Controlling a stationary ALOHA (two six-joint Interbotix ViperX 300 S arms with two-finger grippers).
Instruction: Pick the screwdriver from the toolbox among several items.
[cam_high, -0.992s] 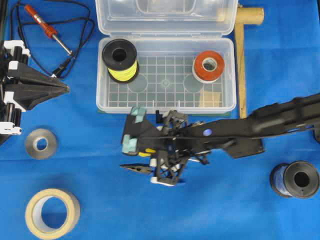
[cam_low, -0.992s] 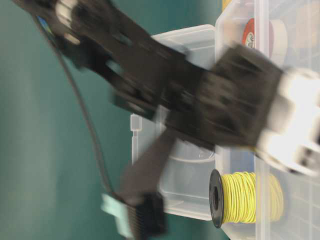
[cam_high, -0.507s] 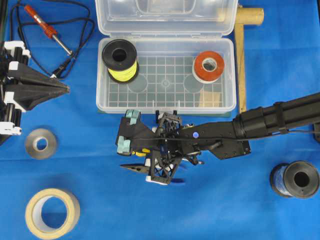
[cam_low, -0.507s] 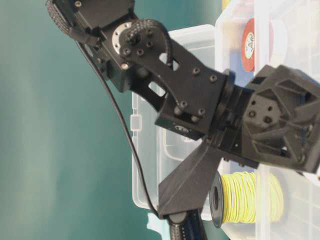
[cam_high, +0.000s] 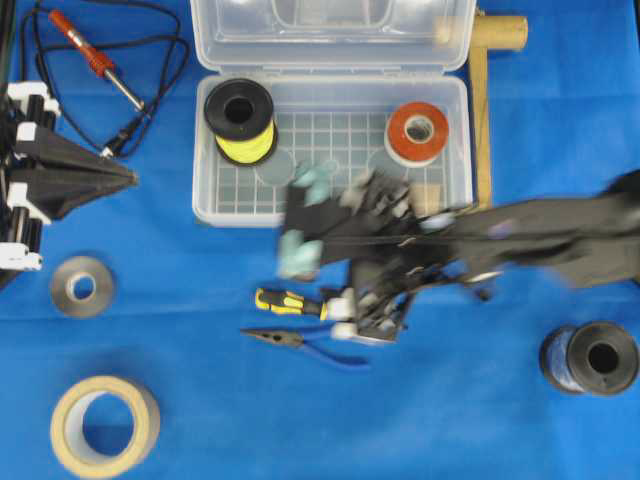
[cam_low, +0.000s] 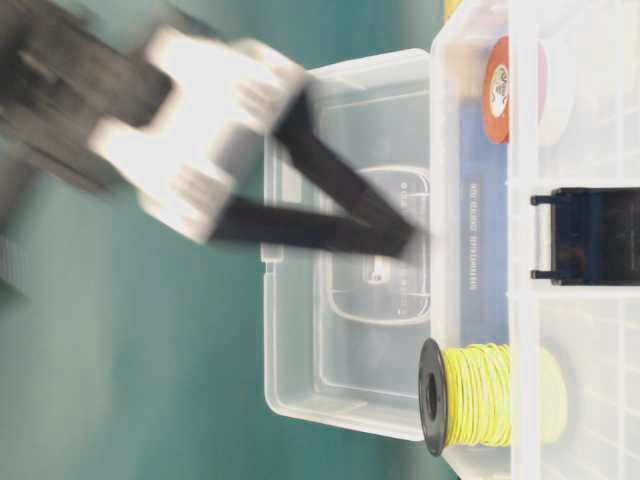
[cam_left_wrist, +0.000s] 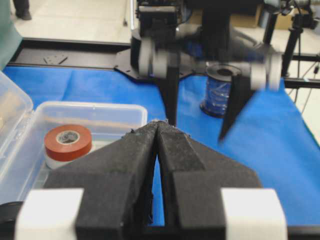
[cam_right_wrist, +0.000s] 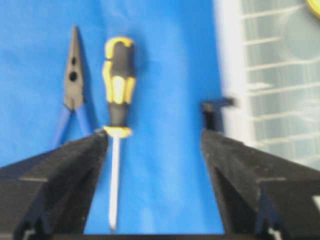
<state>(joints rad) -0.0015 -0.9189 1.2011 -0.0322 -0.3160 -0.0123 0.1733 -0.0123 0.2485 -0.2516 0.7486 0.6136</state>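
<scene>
The screwdriver (cam_high: 286, 300), with a yellow-and-black handle, lies on the blue cloth in front of the toolbox (cam_high: 205, 200), free of any grip. In the right wrist view the screwdriver (cam_right_wrist: 118, 87) lies just inside the left fingertip. My right gripper (cam_high: 305, 215) is open and empty, blurred, above the toolbox's front wall; it also shows in the right wrist view (cam_right_wrist: 155, 137). The open toolbox holds the yellow wire spool (cam_high: 240, 120), the orange tape roll (cam_high: 417, 132) and the wooden block (cam_high: 428, 196). My left gripper (cam_high: 130, 178) is shut and empty at the far left.
Blue-handled pliers (cam_high: 300, 342) lie just in front of the screwdriver. A soldering iron (cam_high: 95, 60) with cord lies at the back left. A grey tape roll (cam_high: 82, 287), a masking tape roll (cam_high: 105, 425) and a blue wire spool (cam_high: 590, 358) sit around.
My right gripper has lifted off the screwdriver and moved back toward the toolbox, open. The screwdriver now lies uncovered on the cloth. The left arm has not moved.
</scene>
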